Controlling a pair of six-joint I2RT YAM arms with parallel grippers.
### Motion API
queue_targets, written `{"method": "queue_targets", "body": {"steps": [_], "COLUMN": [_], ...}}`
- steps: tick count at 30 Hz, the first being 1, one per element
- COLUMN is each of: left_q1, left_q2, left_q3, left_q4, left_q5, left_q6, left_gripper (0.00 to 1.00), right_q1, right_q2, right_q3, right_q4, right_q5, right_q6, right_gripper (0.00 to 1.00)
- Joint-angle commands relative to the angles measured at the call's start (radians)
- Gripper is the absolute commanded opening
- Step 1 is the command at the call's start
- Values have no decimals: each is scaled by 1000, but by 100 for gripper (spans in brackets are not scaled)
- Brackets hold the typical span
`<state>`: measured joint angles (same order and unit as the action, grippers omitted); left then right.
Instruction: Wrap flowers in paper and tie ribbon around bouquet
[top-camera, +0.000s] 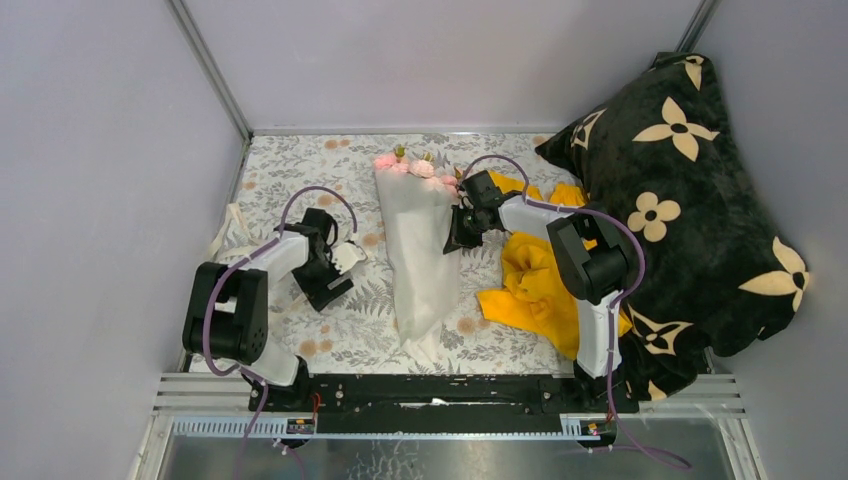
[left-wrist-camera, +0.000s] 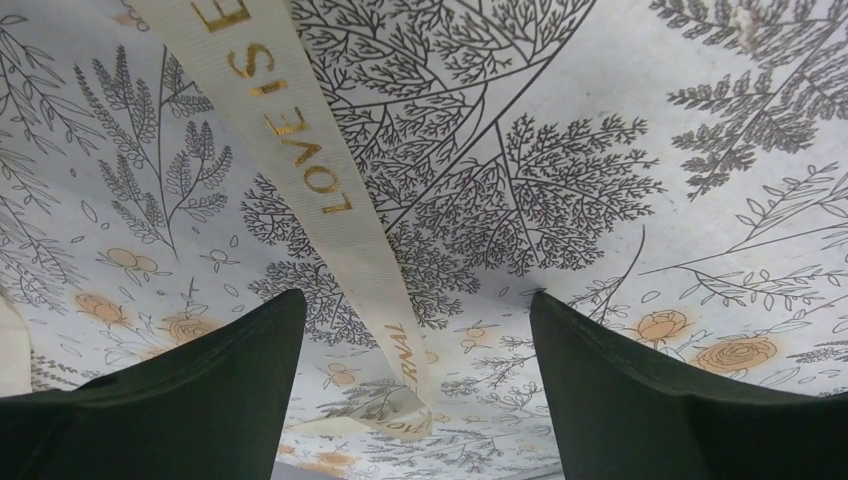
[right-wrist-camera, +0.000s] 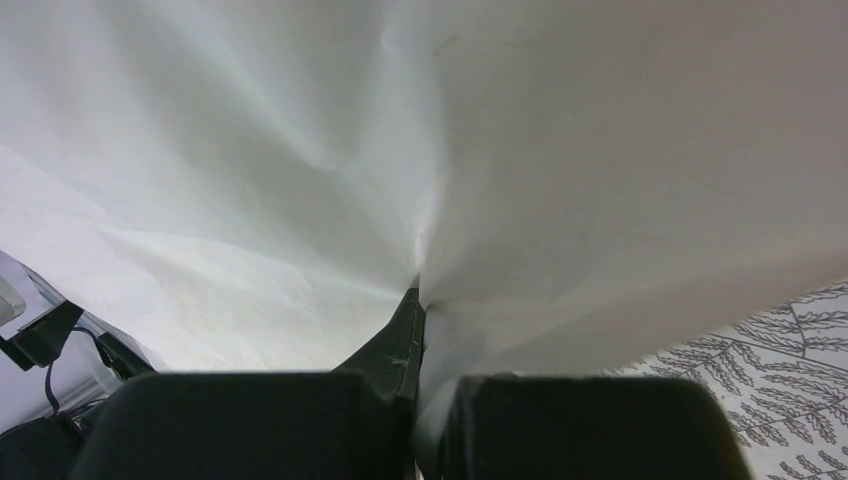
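Observation:
The flowers (top-camera: 405, 163), pale pink, stick out of the far end of a long white paper (top-camera: 422, 255) roll that lies along the middle of the table. My right gripper (top-camera: 460, 238) is at the roll's right edge. In the right wrist view the right gripper (right-wrist-camera: 420, 305) is shut on a fold of the paper (right-wrist-camera: 300, 150). My left gripper (top-camera: 343, 268) hangs left of the roll. In the left wrist view the left gripper (left-wrist-camera: 415, 300) is open. The cream ribbon (left-wrist-camera: 330, 200) with gold lettering lies flat on the cloth between its fingers (left-wrist-camera: 200, 390), touching neither.
A yellow garment (top-camera: 535, 280) lies right of the roll beneath the right arm. A large black pillow (top-camera: 680, 200) with cream flower shapes fills the right side. A floral tablecloth (top-camera: 350, 330) covers the table; grey walls close the left and back; a black rail (top-camera: 440, 390) runs along the front.

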<state>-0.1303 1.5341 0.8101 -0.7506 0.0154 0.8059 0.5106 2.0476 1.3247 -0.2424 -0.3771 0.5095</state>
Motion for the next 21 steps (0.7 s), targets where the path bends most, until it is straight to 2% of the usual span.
{"method": "queue_targets", "body": {"steps": [1, 4, 6, 7, 11, 16, 21], "left_q1": [-2, 7, 11, 11, 9, -42, -208], "left_q2": [64, 138, 171, 181, 198, 136, -17], "left_q3": [-16, 7, 14, 14, 40, 96, 137], "left_q4": [124, 113, 110, 106, 75, -26, -197], "left_q5": [-55, -50, -47, -42, 10, 127, 282], "left_q6": [-5, -14, -15, -14, -25, -45, -11], "left_gripper": [86, 75, 62, 53, 1, 0, 0], "right_q1": [3, 3, 2, 2, 3, 1, -11], "right_q2": [-58, -62, -69, -71, -69, -70, -76], "right_q3": [-5, -13, -22, -28, -36, -27, 19], "right_q4": [-6, -5, -1, 1, 17, 39, 36], "right_q5": [17, 17, 16, 17, -4, -49, -78], "right_q6": [-22, -25, -25, -25, -17, 7, 35], "right_gripper": [0, 0, 0, 0, 0, 0, 0]}}
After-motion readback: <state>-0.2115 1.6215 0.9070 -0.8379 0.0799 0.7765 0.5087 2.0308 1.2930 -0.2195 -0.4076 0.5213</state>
